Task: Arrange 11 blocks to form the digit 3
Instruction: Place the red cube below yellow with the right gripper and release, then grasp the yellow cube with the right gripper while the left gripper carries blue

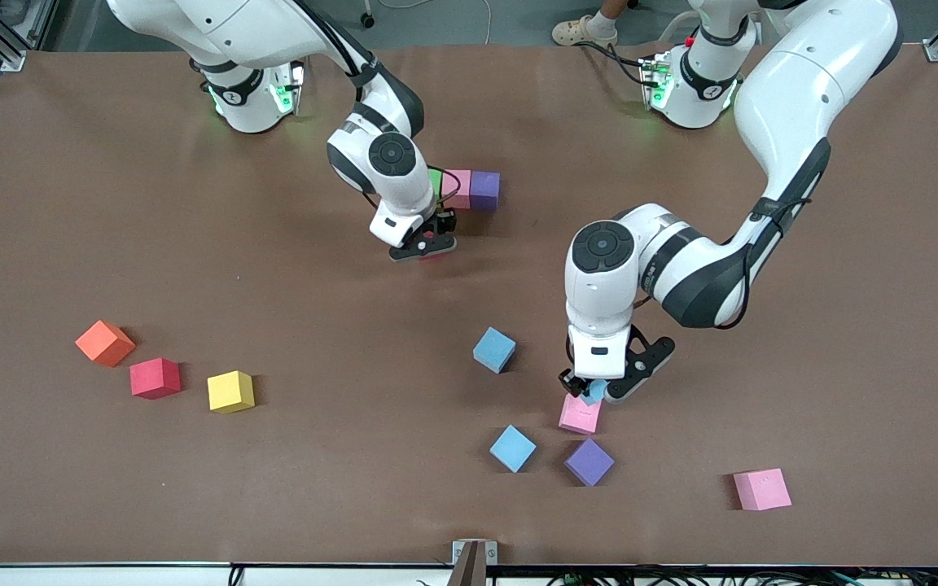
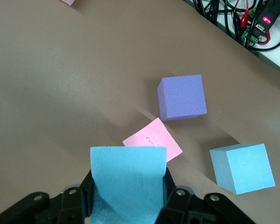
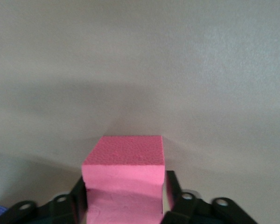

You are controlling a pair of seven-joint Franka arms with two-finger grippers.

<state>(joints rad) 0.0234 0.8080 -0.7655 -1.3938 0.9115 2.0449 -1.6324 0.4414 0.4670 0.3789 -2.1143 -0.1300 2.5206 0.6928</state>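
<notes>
Of the digit 3 only a short row shows: a green block [image 1: 435, 179], a pink block [image 1: 458, 187] and a purple block [image 1: 484, 190]. My right gripper [image 1: 427, 244] is low at the table just nearer the camera than that row. It is open around a deep pink block [image 3: 123, 163], with its fingers slightly off the block's sides. My left gripper [image 1: 591, 392] is shut on a light blue block [image 2: 128, 182]. It hangs over a pink block [image 1: 580, 413] that lies on the table.
Loose blocks near the left gripper: light blue [image 1: 494, 349], light blue [image 1: 512, 448], purple [image 1: 589, 461], and pink [image 1: 761, 489] toward the left arm's end. Toward the right arm's end lie an orange cube [image 1: 104, 343], a red block [image 1: 155, 378] and a yellow block [image 1: 230, 391].
</notes>
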